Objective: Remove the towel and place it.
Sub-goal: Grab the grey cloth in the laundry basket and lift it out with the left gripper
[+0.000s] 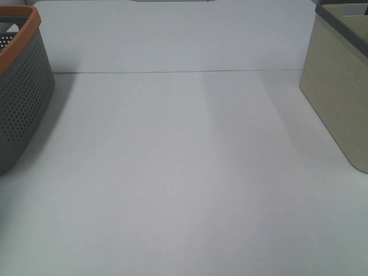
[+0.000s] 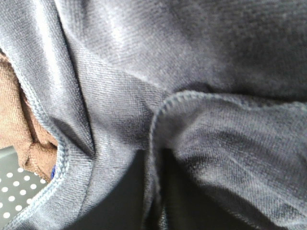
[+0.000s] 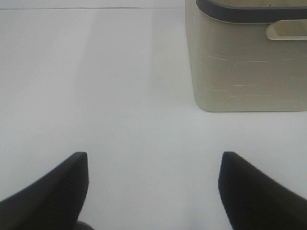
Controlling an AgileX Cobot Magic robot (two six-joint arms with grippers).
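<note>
The dark grey-blue towel (image 2: 192, 62) fills the left wrist view, folded and creased, lying inside the grey perforated basket (image 2: 14, 191). The left gripper (image 2: 153, 196) is down in it: two dark fingers (image 2: 120, 201) stand close together with a hemmed fold of the towel pinched between them. A brown towel (image 2: 19, 120) lies beside it, partly covered. My right gripper (image 3: 153, 165) is open and empty, high over the white table. Neither gripper shows in the exterior high view.
The grey basket with an orange rim (image 1: 20, 86) stands at the table's left edge. A beige bin with a dark grey rim (image 1: 339, 80) stands at the right and shows ahead of the right gripper (image 3: 244, 57). The white table (image 1: 184, 172) lies between them.
</note>
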